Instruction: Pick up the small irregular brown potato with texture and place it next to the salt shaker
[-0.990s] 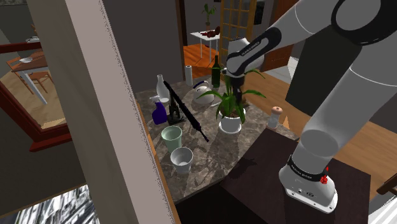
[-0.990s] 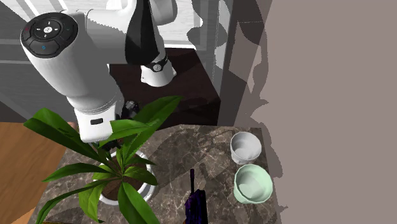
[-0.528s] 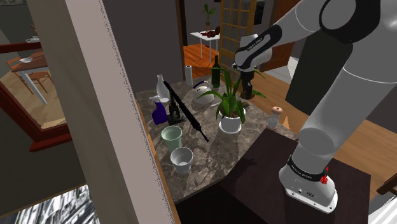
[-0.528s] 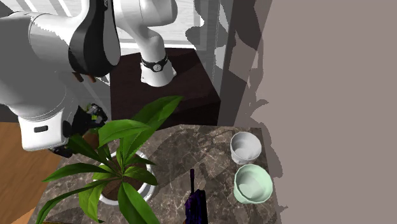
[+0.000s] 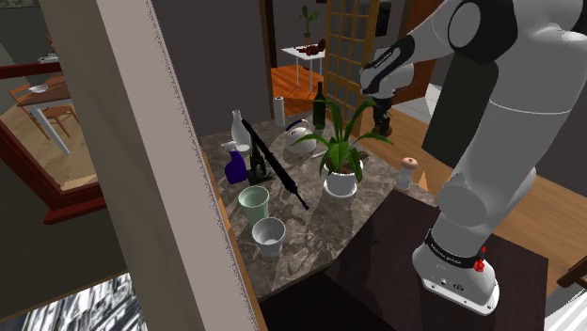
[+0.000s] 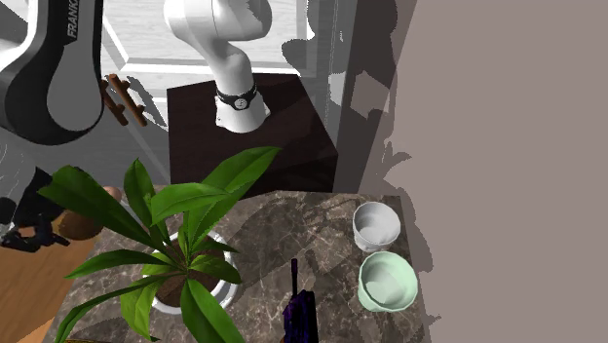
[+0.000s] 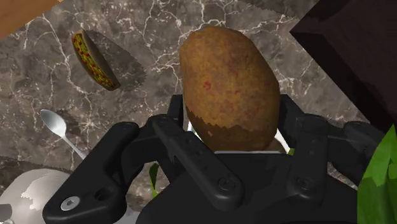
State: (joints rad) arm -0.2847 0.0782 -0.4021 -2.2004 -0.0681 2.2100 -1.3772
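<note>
The brown, rough-skinned potato (image 7: 229, 89) stands on end in the tool (image 7: 232, 121), whose two fingers are clenched against its sides. It hangs well above the marble table (image 7: 159, 38), probably lifted this high to clear the potted plant (image 5: 341, 150) below and beside the tool. The salt shaker (image 5: 405, 173) stands lower than the tool, past the plant toward the stand and near the table's edge. The only writing I can read is "FRANKA" on the arm (image 6: 60, 68).
</note>
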